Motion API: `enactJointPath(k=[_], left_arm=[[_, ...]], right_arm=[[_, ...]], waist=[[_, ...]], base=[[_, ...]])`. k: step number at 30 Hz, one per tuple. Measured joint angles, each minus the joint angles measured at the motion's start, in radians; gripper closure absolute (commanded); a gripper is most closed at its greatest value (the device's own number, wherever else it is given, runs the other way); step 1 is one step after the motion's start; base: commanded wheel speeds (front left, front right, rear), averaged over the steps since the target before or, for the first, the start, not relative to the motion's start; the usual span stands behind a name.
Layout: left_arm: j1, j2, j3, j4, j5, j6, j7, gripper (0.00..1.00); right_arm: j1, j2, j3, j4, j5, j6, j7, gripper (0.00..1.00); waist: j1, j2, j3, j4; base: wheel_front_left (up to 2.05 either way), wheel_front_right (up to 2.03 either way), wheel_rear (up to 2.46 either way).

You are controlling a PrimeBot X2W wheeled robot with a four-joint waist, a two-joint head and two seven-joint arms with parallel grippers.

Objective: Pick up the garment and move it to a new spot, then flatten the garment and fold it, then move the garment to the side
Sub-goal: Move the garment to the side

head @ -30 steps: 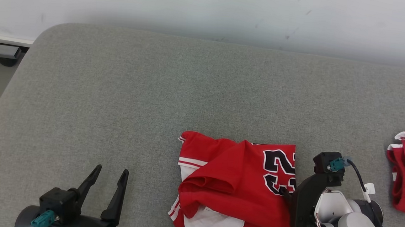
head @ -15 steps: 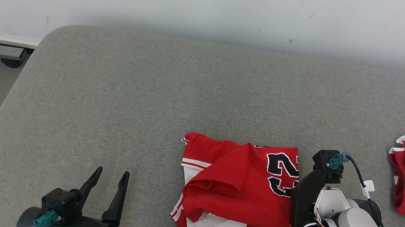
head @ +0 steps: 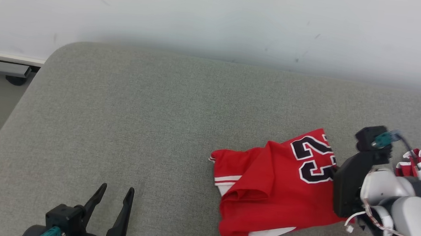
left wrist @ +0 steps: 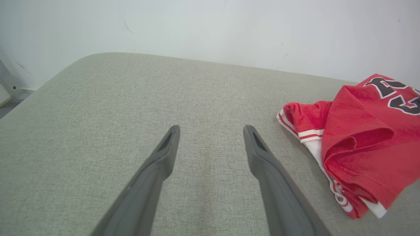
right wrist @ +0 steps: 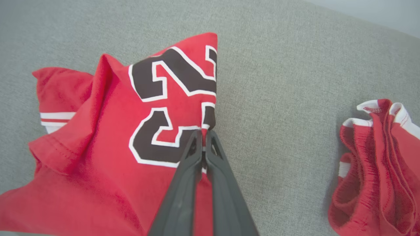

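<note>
The red jersey [head: 283, 186] with the black number 23 sits bunched and partly folded on the grey padded surface [head: 140, 120], over on the robot's right and near the front edge. Its white-striped sleeve end points left and a strip of white hem shows at the near side. The right gripper [right wrist: 203, 134] has its two dark fingers pressed together on the cloth at the jersey's right edge, right at the lower numeral, so the fabric is pinched between them. The left gripper [head: 116, 188] hovers low at the front left, well apart from the jersey, its fingers spread wide with nothing between them but bare grey upholstery. A second red garment [right wrist: 377, 164] with white trim lies in a crumpled heap further right, close to the right arm but apart from the jersey. A pale wall [head: 203, 14] runs behind the surface
</note>
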Motion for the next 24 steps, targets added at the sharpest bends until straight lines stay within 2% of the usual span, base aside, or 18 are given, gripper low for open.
enactJointPath(k=[5, 11, 17, 24], left_arm=[[0.012, -0.003, -0.003, 0.007, -0.007, 0.000, -0.004, 0.00], [0.036, -0.003, -0.003, 0.013, -0.008, 0.000, -0.009, 0.00], [0.036, -0.003, -0.003, 0.011, -0.013, -0.002, -0.013, 0.00], [0.051, 0.003, 0.009, 0.005, -0.016, 0.006, -0.022, 0.00]], right_arm=[[0.001, -0.017, -0.057, -0.066, 0.076, 0.013, 0.049, 1.00], [0.003, -0.040, -0.092, -0.108, 0.113, 0.011, 0.115, 1.00], [-0.002, -0.049, -0.163, -0.168, 0.126, -0.013, 0.148, 1.00], [-0.017, -0.099, -0.180, -0.171, 0.094, -0.022, 0.218, 1.00]], waist=[[0.0000, 0.0000, -0.019, 0.001], [0.0000, 0.0000, -0.032, 0.001], [0.0000, 0.0000, -0.029, 0.004], [0.0000, -0.0001, -0.019, -0.005]], base=[[0.00, 0.00, 0.00], [0.00, 0.00, 0.00], [0.00, 0.00, 0.00], [0.00, 0.00, 0.00]])
